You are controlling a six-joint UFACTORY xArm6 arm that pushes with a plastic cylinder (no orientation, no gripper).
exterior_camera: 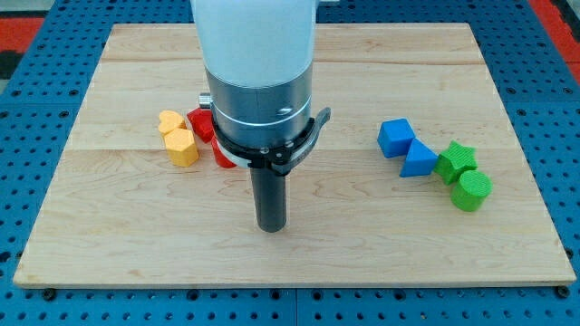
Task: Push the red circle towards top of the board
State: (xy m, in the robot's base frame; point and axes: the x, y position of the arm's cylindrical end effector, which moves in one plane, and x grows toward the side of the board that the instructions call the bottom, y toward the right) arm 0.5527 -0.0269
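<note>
My tip (271,226) rests on the wooden board (362,235), below the view's centre and slightly left. Red blocks (201,123) lie just up and left of it, largely hidden behind the arm's metal body, so I cannot tell which one is the red circle. A second red piece (222,158) peeks out by the arm's lower left edge. The tip stands below and to the right of the red blocks, apart from them.
A yellow heart-like block (170,121) and a yellow hexagon-like block (183,147) sit left of the red ones. At the view's right lie a blue cube (395,138), a blue triangle (419,160), a green star (456,160) and a green cylinder (471,190).
</note>
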